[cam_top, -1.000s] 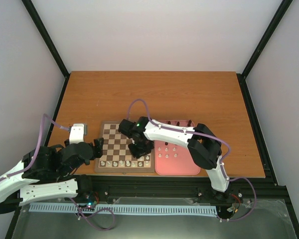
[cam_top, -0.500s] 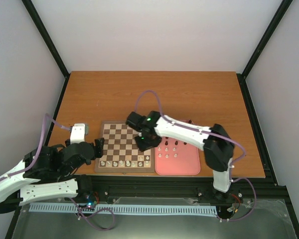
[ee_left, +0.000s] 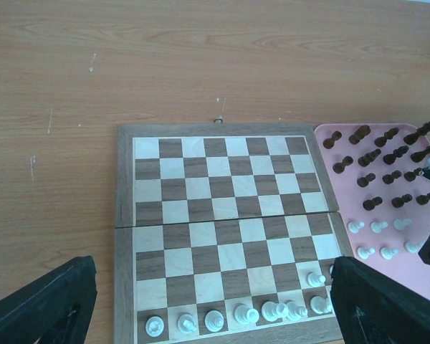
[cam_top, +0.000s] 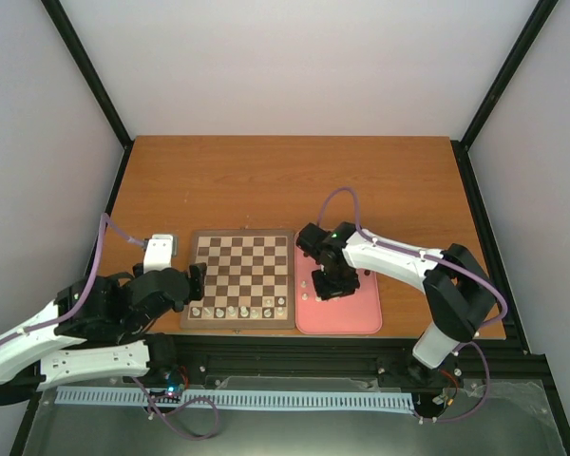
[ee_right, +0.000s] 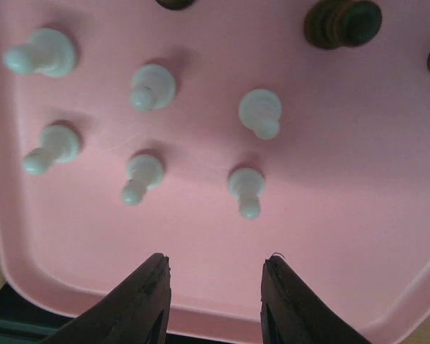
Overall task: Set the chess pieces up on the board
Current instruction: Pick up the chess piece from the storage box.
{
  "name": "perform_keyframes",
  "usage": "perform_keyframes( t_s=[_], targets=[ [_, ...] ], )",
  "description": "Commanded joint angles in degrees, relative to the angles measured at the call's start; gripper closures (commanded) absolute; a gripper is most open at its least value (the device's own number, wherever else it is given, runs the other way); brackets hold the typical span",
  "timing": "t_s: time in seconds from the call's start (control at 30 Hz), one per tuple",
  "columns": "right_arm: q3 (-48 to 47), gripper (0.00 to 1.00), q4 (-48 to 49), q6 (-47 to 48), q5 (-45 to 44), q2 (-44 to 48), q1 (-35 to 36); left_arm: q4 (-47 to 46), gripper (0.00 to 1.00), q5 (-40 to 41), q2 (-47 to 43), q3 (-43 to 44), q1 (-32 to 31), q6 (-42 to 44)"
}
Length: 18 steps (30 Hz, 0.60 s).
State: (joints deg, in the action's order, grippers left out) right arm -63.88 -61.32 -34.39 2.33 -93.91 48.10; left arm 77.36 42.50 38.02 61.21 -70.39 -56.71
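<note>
Now the right gripper point(ee_right: 215, 272) hangs over the pink tray point(ee_right: 358, 215), jaws narrowly apart and empty, above crowded white pawns point(ee_right: 246, 188); a descent could topple a neighbour; the left gripper point(cam_top: 191, 283) gapes wide by the board point(ee_left: 125, 236), whose near row seems nearly filled.

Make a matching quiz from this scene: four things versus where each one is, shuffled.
1. left gripper
2. right gripper
3. dark pieces
4. placed white pieces

A. above the pink tray, by the white pawns
B. near rows of the board
C. far part of the pink tray
D. beside the board's left edge, open

Pairs: 1-D, 2-A, 3-C, 4-B
</note>
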Motion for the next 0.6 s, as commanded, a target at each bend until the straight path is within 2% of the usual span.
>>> perform_keyframes(
  t_s=[0.0,0.3,0.57],
  targets=[
    [2.2,0.66,3.5,-0.3,0.3,0.5,-1.4,-1.7,0.00,-0.5,0.9,0.5,0.3,1.3],
    [4.1,0.66,5.9,1.9,0.2,-1.4,-3.1,-0.8,0.00,-0.5,0.8,0.6,0.3,0.3],
    [4.9,0.73,6.9,3.4,0.0,-2.5,-4.3,-0.8,0.00,-0.1,1.1,0.7,0.3,-0.2]
  ],
)
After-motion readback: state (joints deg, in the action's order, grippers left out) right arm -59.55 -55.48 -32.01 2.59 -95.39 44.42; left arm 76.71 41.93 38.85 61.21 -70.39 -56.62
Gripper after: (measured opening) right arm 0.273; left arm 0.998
